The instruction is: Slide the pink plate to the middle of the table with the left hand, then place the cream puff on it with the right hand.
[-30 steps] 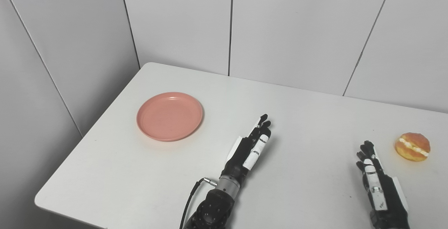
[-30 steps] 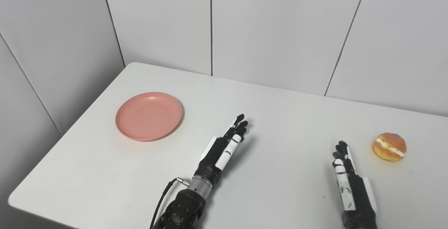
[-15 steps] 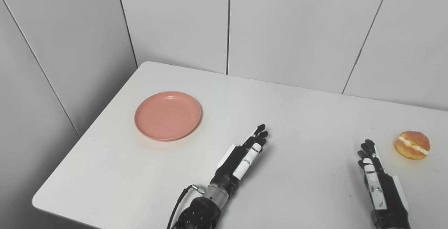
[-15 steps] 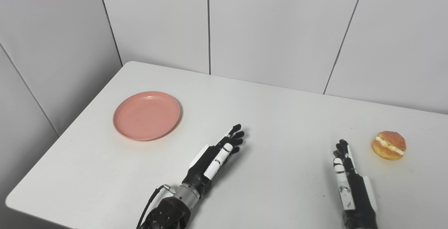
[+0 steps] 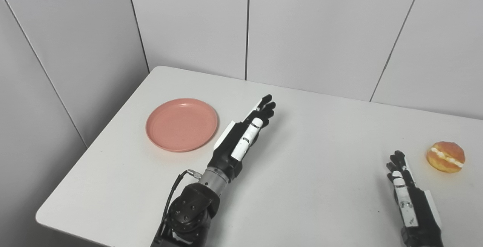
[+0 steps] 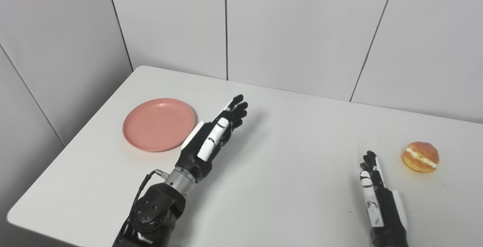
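White table (image 5: 309,171) filled most of the view, set into a corner of grey panelled wall (image 5: 320,32). Left arm (image 5: 192,209) entered from the bottom edge and reached diagonally up over the tabletop. Pink plate (image 5: 182,124) lay flat on the left part of the table, near the left edge, nothing on it. Left hand (image 5: 245,137) was raised just beside the plate's right rim, apart from it, fingers extended and held close together, grasping nothing. Right hand (image 5: 409,198) sat low at the bottom right, fingers straight and pointing away, likewise grasping nothing. Cream puff (image 5: 445,157) rested on the table at far right, near the right hand's fingertips but not touching them.
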